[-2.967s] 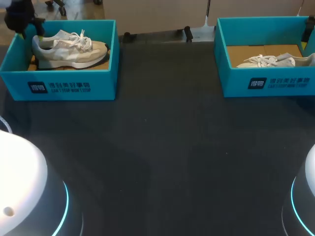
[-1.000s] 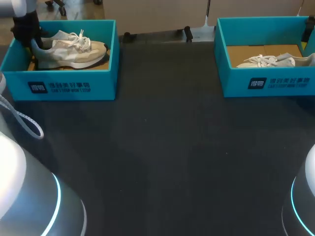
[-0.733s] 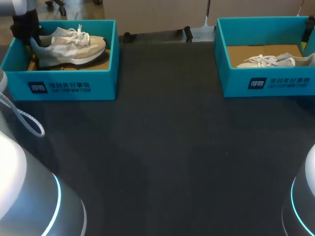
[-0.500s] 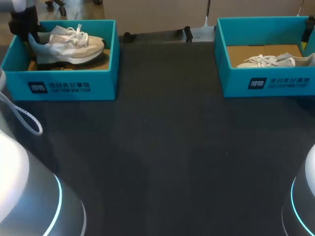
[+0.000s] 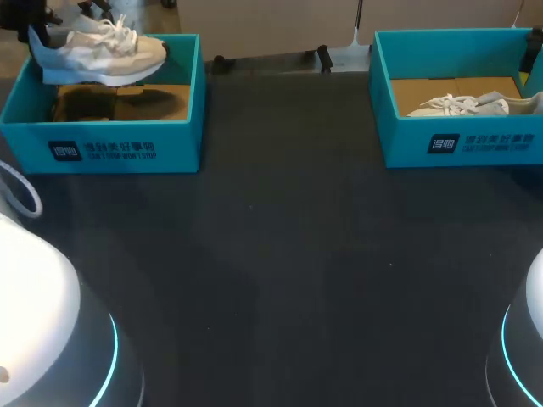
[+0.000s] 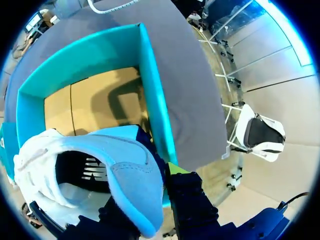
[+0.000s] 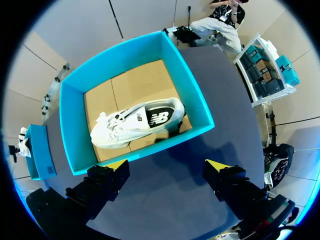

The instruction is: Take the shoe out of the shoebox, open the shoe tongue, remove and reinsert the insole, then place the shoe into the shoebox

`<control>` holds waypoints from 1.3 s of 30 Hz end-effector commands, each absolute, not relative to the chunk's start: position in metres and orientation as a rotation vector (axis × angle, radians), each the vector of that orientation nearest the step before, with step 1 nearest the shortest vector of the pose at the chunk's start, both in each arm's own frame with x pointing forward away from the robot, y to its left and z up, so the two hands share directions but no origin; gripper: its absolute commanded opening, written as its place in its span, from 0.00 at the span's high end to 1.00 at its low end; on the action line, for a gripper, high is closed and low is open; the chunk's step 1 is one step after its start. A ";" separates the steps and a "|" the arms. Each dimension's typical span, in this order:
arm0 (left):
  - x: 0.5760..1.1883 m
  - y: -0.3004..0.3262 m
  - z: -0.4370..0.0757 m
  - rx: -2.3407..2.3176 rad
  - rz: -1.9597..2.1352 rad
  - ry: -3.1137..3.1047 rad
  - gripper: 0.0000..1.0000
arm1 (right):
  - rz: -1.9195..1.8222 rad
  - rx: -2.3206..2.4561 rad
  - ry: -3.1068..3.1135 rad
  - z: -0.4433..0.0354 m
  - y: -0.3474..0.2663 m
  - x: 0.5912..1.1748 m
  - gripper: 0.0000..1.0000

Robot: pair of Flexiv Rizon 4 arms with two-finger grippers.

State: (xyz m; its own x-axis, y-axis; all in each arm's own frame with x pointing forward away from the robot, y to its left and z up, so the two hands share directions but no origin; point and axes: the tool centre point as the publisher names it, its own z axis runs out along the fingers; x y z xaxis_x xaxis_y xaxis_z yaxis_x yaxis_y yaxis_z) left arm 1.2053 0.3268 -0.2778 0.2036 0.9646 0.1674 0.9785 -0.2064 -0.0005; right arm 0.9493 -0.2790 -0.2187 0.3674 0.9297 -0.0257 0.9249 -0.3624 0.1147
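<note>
White-and-beige laced shoe [image 5: 100,47] at upper left of frame, held up over the left shoebox [image 5: 119,146], toe pointing right. My left gripper [image 6: 150,202] is clamped on its heel. The teal box's cardboard floor shows the shoe's shadow. Right shoebox [image 5: 458,142], upper right, holds a second white shoe [image 5: 462,105]. My right gripper [image 7: 165,172] hangs above it, jaws apart.

Left hand [image 6: 152,205] tight on the shoe [image 6: 90,150] heel, aloft; right hand [image 7: 166,165] with 2 fingers [image 7: 107,177] wide apart.
</note>
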 end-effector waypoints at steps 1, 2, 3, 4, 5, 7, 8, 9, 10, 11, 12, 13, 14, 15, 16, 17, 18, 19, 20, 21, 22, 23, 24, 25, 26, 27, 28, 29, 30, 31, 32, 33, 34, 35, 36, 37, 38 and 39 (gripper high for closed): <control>1.183 0.324 -0.238 -2.387 -0.241 -1.899 1.00 | 0.067 2.505 1.706 -0.219 -0.279 0.949 0.00; 1.183 0.324 -0.234 -2.395 -0.238 -1.893 1.00 | 0.067 2.505 1.706 -0.219 -0.279 0.949 0.00; 1.183 0.324 -0.230 -2.402 -0.247 -1.887 1.00 | 0.067 2.505 1.706 -0.219 -0.279 0.949 0.00; 1.183 0.324 -0.227 -2.402 -0.262 -1.889 1.00 | 0.067 2.505 1.706 -0.219 -0.279 0.949 0.00; 1.183 0.324 -0.221 -2.398 -0.278 -1.891 1.00 | 0.067 2.505 1.706 -0.219 -0.279 0.949 0.00; 1.183 0.325 -0.213 -2.401 -0.285 -1.889 1.00 | 0.067 2.505 1.706 -0.219 -0.279 0.949 0.00; 1.183 0.326 -0.206 -2.403 -0.299 -1.889 1.00 | 0.067 2.505 1.706 -0.219 -0.279 0.949 0.00; 1.183 0.327 -0.201 -2.396 -0.328 -1.897 1.00 | 0.067 2.505 1.706 -0.219 -0.279 0.949 0.00; 1.183 0.329 -0.196 -2.387 -0.338 -1.908 1.00 | 0.067 2.505 1.706 -0.219 -0.279 0.949 0.00; 1.183 0.331 -0.190 -2.391 -0.324 -1.909 1.00 | 0.067 2.505 1.706 -0.219 -0.279 0.949 0.00; 1.183 0.332 -0.184 -2.401 -0.302 -1.906 1.00 | 0.067 2.505 1.706 -0.219 -0.279 0.949 0.00; 1.183 0.334 -0.180 -2.405 -0.291 -1.911 1.00 | 0.067 2.505 1.706 -0.219 -0.279 0.949 0.00; 1.183 0.336 -0.175 -2.410 -0.289 -1.909 1.00 | 0.067 2.505 1.706 -0.219 -0.279 0.949 0.00; 1.183 0.336 -0.173 -2.412 -0.282 -1.909 1.00 | 0.067 2.505 1.706 -0.219 -0.279 0.949 0.00; 1.184 0.337 -0.169 -2.412 -0.281 -1.910 1.00 | 0.067 2.505 1.706 -0.219 -0.279 0.949 0.00; 1.184 0.338 -0.168 -2.410 -0.286 -1.915 1.00 | 0.067 2.505 1.706 -0.219 -0.279 0.949 0.00; 1.184 0.339 -0.163 -2.398 -0.288 -1.935 1.00 | 0.067 2.505 1.706 -0.219 -0.279 0.949 0.00; 1.184 0.340 -0.161 -2.400 -0.271 -1.937 1.00 | 0.067 2.505 1.706 -0.219 -0.279 0.949 0.00; 1.183 0.341 -0.158 -2.405 -0.256 -1.937 1.00 | 0.067 2.505 1.706 -0.219 -0.279 0.949 0.00; 1.181 0.342 -0.154 -2.408 -0.259 -1.953 1.00 | 0.067 2.505 1.706 -0.219 -0.279 0.949 0.00; 1.181 0.342 -0.154 -2.408 -0.259 -1.953 1.00 | 0.067 2.505 1.706 -0.219 -0.279 0.949 0.00; 1.181 0.342 -0.154 -2.408 -0.259 -1.953 1.00 | 0.067 2.505 1.706 -0.219 -0.279 0.949 0.00; 1.181 0.342 -0.154 -2.408 -0.259 -1.953 1.00 | 0.067 2.505 1.706 -0.219 -0.279 0.949 0.00; 1.181 0.342 -0.154 -2.408 -0.259 -1.953 1.00 | 0.067 2.505 1.706 -0.219 -0.279 0.949 0.00; 1.181 0.342 -0.154 -2.408 -0.259 -1.953 1.00 | 0.067 2.505 1.706 -0.219 -0.279 0.949 0.00; 1.181 0.342 -0.154 -2.408 -0.259 -1.953 1.00 | 0.067 2.505 1.706 -0.219 -0.279 0.949 0.00; 1.181 0.342 -0.154 -2.408 -0.259 -1.953 1.00 | 0.067 2.505 1.706 -0.219 -0.279 0.949 0.00; 1.181 0.342 -0.154 -2.408 -0.259 -1.953 1.00 | 0.067 2.505 1.706 -0.219 -0.279 0.949 0.00; 1.181 0.342 -0.154 -2.408 -0.259 -1.953 1.00 | 0.067 2.505 1.706 -0.219 -0.279 0.949 0.00; 1.181 0.342 -0.154 -2.408 -0.259 -1.953 1.00 | 0.067 2.505 1.706 -0.219 -0.279 0.949 0.00; 1.181 0.342 -0.154 -2.408 -0.259 -1.953 1.00 | 0.067 2.505 1.706 -0.219 -0.279 0.949 0.00; 1.181 0.342 -0.154 -2.408 -0.259 -1.953 1.00 | 0.067 2.505 1.706 -0.219 -0.279 0.949 0.00; 1.181 0.342 -0.154 -2.408 -0.259 -1.953 1.00 | 0.067 2.505 1.706 -0.219 -0.279 0.949 0.00; 1.181 0.342 -0.154 -2.408 -0.259 -1.953 1.00 | 0.067 2.505 1.706 -0.219 -0.279 0.949 0.00; 1.181 0.342 -0.154 -2.408 -0.259 -1.953 1.00 | 0.067 2.505 1.706 -0.219 -0.279 0.949 0.00; 1.181 0.342 -0.154 -2.408 -0.259 -1.953 1.00 | 0.067 2.505 1.706 -0.219 -0.279 0.949 0.00; 1.181 0.342 -0.154 -2.408 -0.259 -1.953 1.00 | 0.067 2.505 1.706 -0.219 -0.279 0.949 0.00; 1.181 0.342 -0.154 -2.408 -0.259 -1.953 1.00 | 0.067 2.505 1.706 -0.219 -0.279 0.949 0.00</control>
